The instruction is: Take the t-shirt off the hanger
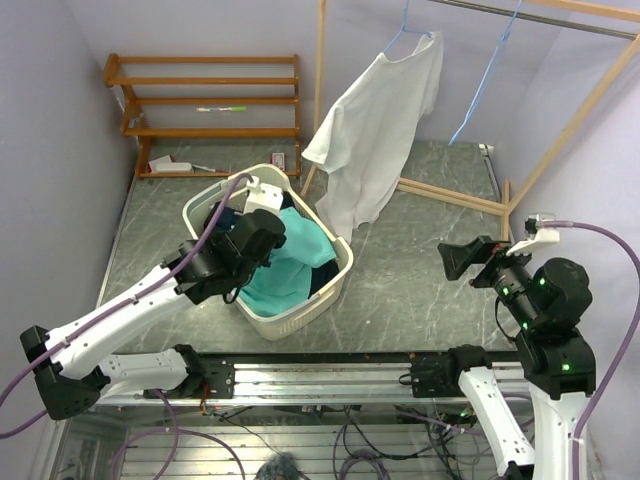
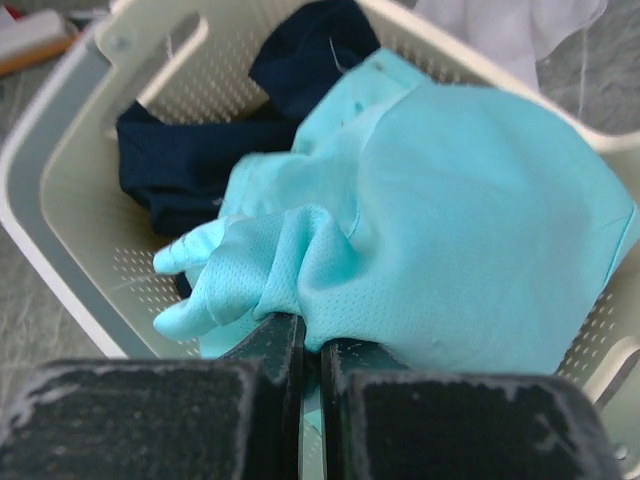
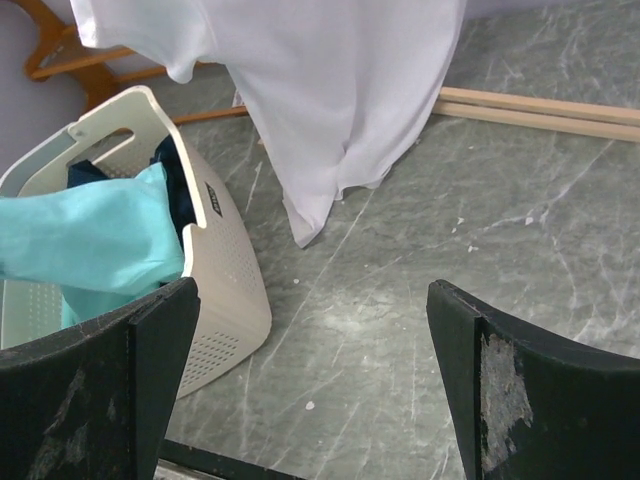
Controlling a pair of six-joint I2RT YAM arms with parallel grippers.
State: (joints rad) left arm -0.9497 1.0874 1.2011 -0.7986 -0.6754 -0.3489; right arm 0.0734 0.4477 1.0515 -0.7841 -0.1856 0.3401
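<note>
A white t-shirt (image 1: 375, 130) hangs askew from a light-blue hanger (image 1: 405, 35) on the rail at the back; its hem reaches down near the basket, and it also shows in the right wrist view (image 3: 330, 90). My left gripper (image 1: 262, 240) is over the laundry basket (image 1: 200, 205). Its jaws (image 2: 311, 335) are shut, with folds of a turquoise garment (image 2: 470, 220) bunched at the tips. My right gripper (image 1: 470, 258) is open and empty above the floor (image 3: 312, 290), well to the right of the shirt and below it.
The basket also holds a navy garment (image 2: 190, 160). A second blue hanger (image 1: 490, 75) hangs bare on the rail. The wooden rack's base bars (image 1: 450, 195) lie behind the shirt. A wooden shelf (image 1: 210, 100) stands at the back left.
</note>
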